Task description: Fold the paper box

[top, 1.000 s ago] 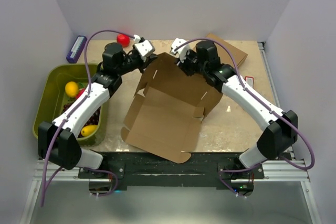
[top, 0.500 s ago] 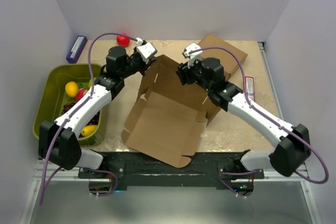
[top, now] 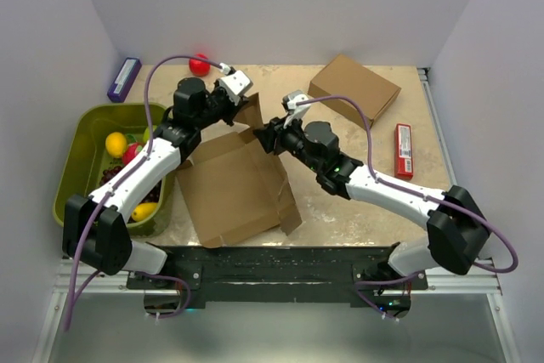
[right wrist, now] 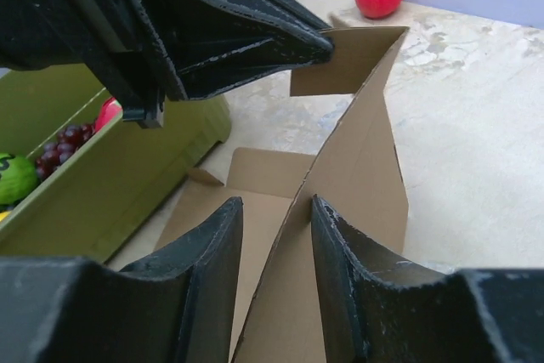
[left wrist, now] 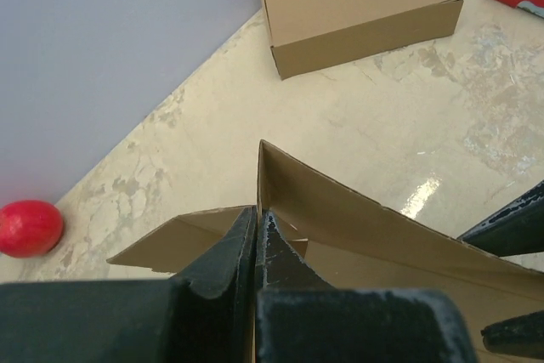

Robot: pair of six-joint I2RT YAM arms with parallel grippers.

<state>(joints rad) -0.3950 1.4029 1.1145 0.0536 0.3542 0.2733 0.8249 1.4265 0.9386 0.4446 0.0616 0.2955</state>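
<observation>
Beige marbled table spreads under both my arms, closed in by plain grey walls. On it, left of the middle and toward my bases, lies the paper box, half formed: its broad floor panel rests flat on the table while its right wall stands up on edge. My left gripper is at the far left corner of that wall, and its two fingers are pressed tight together on the top edge of the card, pinching a small flap where it meets the wall. My right gripper comes in from the other side, just beside my left one. Its fingers are spread, with the standing wall running between them; the card lies against one finger and a gap shows before the other, so it straddles the wall and does not clamp it. Far right on the table, well apart from my work, sits a closed brown carton, and a red packet lies nearer the right edge. A red apple rests by the back wall behind my left wrist. A green bin of fruit stands at the left, close to the box's left edge, with a purple box beyond it.
</observation>
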